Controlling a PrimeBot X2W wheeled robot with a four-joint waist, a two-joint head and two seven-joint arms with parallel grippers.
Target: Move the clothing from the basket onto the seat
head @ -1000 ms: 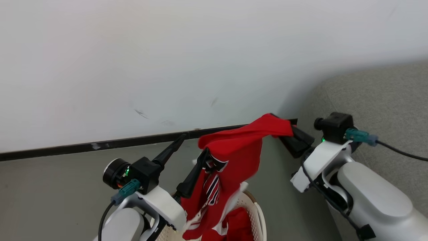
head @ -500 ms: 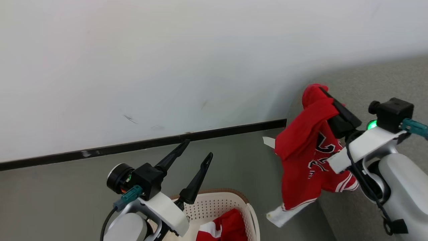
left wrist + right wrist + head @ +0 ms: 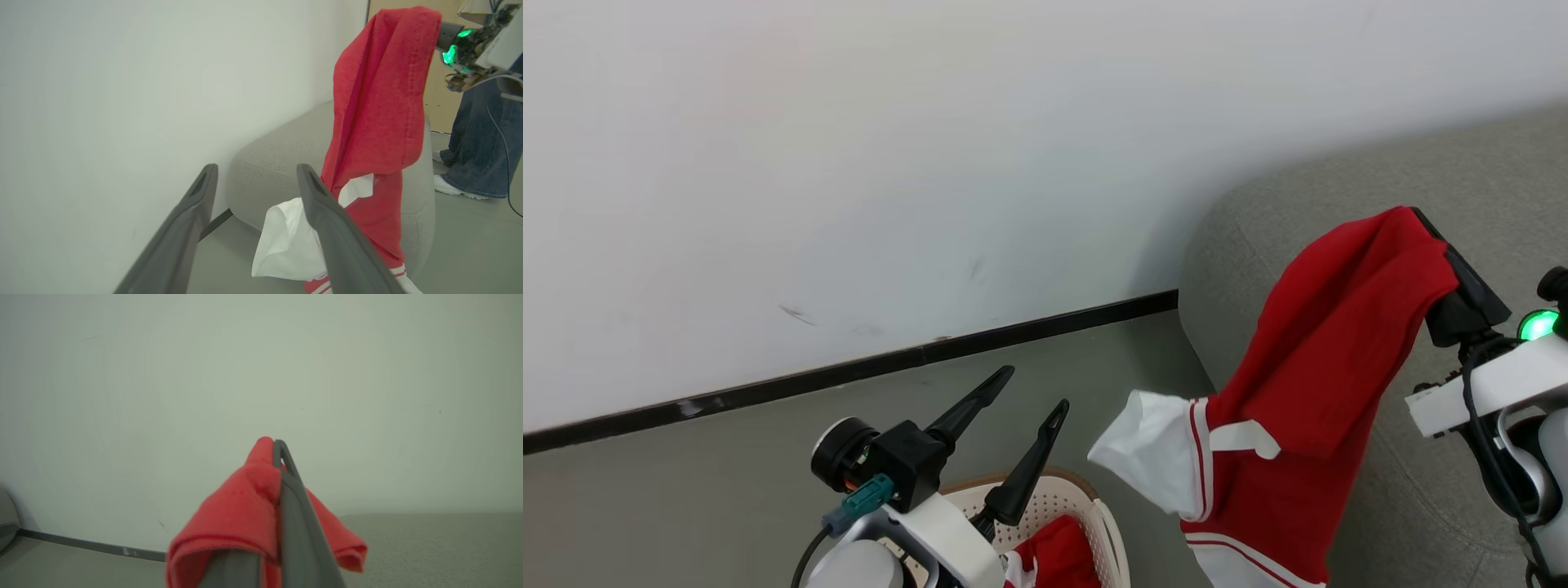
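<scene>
Now | clothing (image 3: pixel 1331 343): red piece pinched in your right gripper (image 3: pixel 278 446), dangling at seat (image 3: pixel 1462 188) corner; more in basket (image 3: pixel 1107 523) | left gripper (image 3: pixel 1036 388): spread, empty | risk: release here, it likely slides off the corner.

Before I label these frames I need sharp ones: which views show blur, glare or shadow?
Right wrist view: the garment blurs toward the lens. Left wrist view: crisp, with green glare from the light at top right. Head view: crisp; soft shadow on the wall beside the seat.
</scene>
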